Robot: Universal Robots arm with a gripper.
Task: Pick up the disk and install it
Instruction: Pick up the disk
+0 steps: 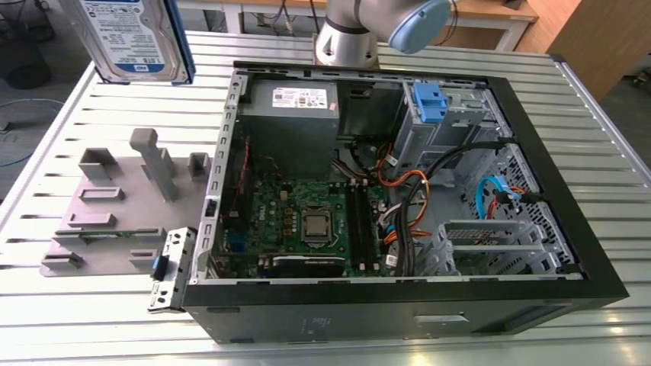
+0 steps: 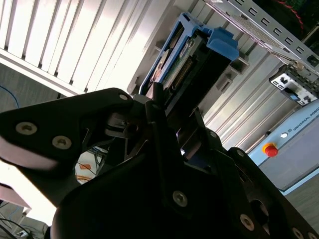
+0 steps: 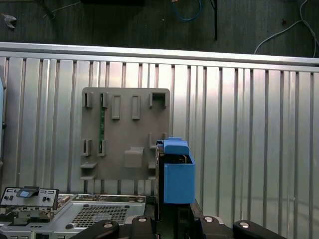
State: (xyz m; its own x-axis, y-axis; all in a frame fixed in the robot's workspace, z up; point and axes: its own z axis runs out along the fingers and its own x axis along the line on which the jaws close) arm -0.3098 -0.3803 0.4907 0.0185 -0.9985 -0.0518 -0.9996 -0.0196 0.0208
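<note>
The disk (image 1: pixel 137 38), a silver drive with a white-and-blue label in a blue carrier frame, hangs upright in the air above the table's far corner at the exterior view's left. It is well clear of the grey fixture plate (image 1: pixel 112 206). In the second wrist view my gripper (image 2: pixel 158 102) is shut on the disk (image 2: pixel 177 59), its black fingers clamping the near end. In the first wrist view the disk (image 3: pixel 175 174) stands edge-on out of the gripper (image 3: pixel 172 219), above the slatted table beside the fixture plate (image 3: pixel 124 134).
An open computer case (image 1: pixel 407 313) lies on the slatted metal table, with a motherboard, cables, a grey power supply (image 1: pixel 295 103) and a blue bracket in the drive bay (image 1: pixel 429 103). A loose metal bracket (image 1: pixel 168 267) leans at the case's corner. The arm's base (image 1: pixel 351 38) stands behind the case.
</note>
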